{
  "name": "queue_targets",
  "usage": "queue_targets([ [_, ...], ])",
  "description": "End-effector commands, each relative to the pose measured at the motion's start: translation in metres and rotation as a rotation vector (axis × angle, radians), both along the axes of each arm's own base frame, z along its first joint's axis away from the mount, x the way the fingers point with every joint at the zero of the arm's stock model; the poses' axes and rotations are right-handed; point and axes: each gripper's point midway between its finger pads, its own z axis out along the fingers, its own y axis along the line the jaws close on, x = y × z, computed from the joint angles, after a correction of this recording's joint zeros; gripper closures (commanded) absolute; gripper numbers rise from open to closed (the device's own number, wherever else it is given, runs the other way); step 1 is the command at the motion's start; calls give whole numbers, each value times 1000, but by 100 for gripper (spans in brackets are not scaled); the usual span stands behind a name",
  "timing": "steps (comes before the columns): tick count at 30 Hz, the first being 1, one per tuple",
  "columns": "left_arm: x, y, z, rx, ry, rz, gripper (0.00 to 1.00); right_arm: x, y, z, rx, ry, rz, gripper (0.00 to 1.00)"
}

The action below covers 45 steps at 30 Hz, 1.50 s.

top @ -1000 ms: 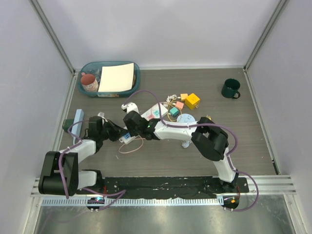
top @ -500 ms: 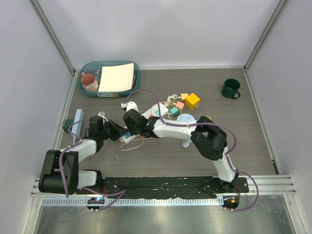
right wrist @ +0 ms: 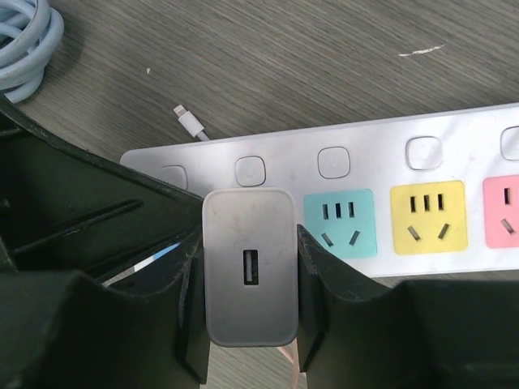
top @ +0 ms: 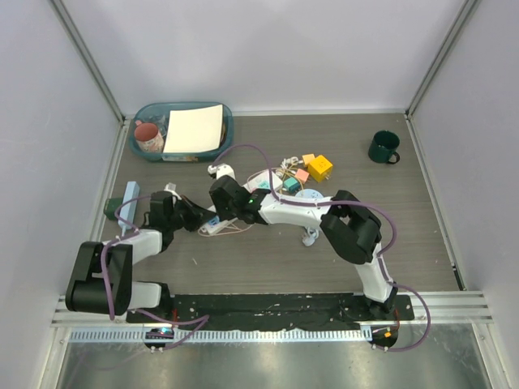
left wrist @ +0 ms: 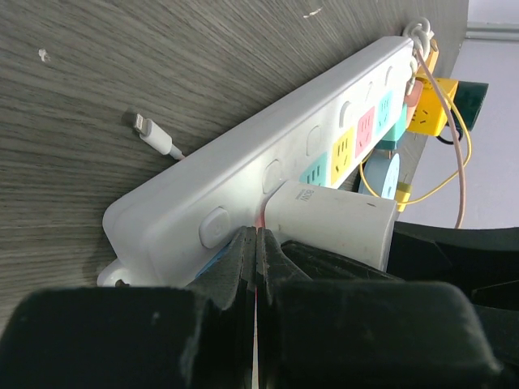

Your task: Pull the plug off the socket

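White and cordless, the plug (right wrist: pixel 247 275) sits near the end of the long socket (right wrist: pixel 422 162), the right gripper (right wrist: pixel 249 267) clamping its two flanks ready to pull, while the left gripper (left wrist: pixel 256 239), pinched shut on nothing, bears on the socket's end, apparently to pin it down.

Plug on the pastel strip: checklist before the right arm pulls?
1. Right end effector closed on both sides of the plug: ok.
2. Left end effector shut, tip against the socket beside the plug: ok.
3. Left arm pressing hard enough to hold the socket down: cannot tell.
4. Plug fully seated or partly out: cannot tell.
5. Neighbouring teal outlet empty, nothing to snag: ok.
6. Loose cable tip lies on the table beside the socket, away from the plug: ok.
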Motion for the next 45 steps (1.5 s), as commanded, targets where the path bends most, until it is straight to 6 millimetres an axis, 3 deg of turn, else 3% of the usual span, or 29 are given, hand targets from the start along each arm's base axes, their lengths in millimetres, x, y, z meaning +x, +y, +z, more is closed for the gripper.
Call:
queue_targets([
  [1,-74,27,-85,207,360,25,100,8,41,107,377,-75,4,99],
  [3,-75,26,-86,209,363,24,100,6,48,122,409,-122,29,99],
  [9,-74,26,-86,210,367,24,100,12,44,131,315,-235,52,99],
  [10,-75,26,-87,213,367,23,100,15,47,140,314,-258,62,99],
  [15,-75,26,-87,212,368,32,100,12,49,137,260,-236,71,99],
  [25,-77,26,-87,215,368,28,100,3,49,136,332,-171,50,99],
  [28,-76,28,-83,225,363,33,100,8,36,144,318,-191,-2,99],
  [30,-70,29,-74,238,343,36,100,14,21,156,320,-222,-57,99],
  [32,-62,30,-60,254,327,27,100,19,3,151,288,-226,-106,99],
  [36,-37,31,-6,253,188,52,100,25,-30,164,287,-227,-167,99],
  [37,-40,33,-1,269,197,52,100,25,-43,171,297,-229,-184,99],
  [39,-25,36,28,289,131,71,100,24,-59,165,281,-221,-201,99],
  [40,-22,38,39,295,103,76,99,24,-69,177,306,-232,-212,99],
  [42,-16,39,61,305,69,77,90,22,-81,177,313,-221,-221,99],
  [43,-13,39,69,305,51,80,86,19,-89,168,299,-204,-220,99],
  [45,-9,38,86,309,25,69,75,18,-105,175,331,-196,-239,99],
])
